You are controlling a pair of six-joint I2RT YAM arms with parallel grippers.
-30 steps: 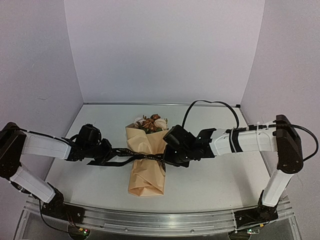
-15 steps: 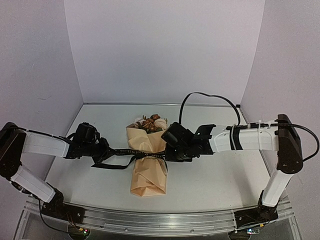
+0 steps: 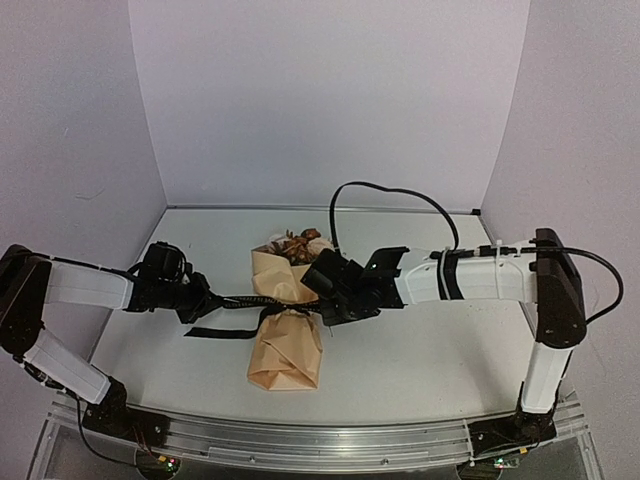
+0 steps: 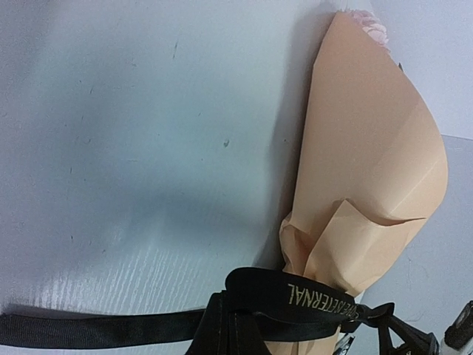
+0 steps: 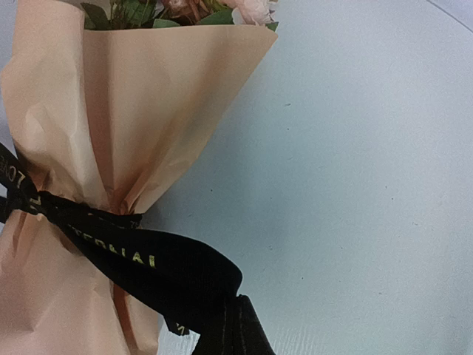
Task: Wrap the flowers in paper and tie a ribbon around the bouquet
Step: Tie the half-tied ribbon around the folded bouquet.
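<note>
Laid flat on table (image 3: 420,350): bouquet (image 3: 285,345) in tan paper (image 4: 369,148), cream and orange-brown blooms (image 3: 298,243) at far end. Cinched at waist by black lettered ribbon (image 5: 148,259), drawn out both sides.

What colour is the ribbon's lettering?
Gold, on the black ribbon; clearest in the right wrist view.

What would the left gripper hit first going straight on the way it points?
Most likely the bouquet. The left gripper points right along the ribbon pinched in its jaws, toward the tied waist. The top view shows nothing else between them, though relative height is unclear.
</note>
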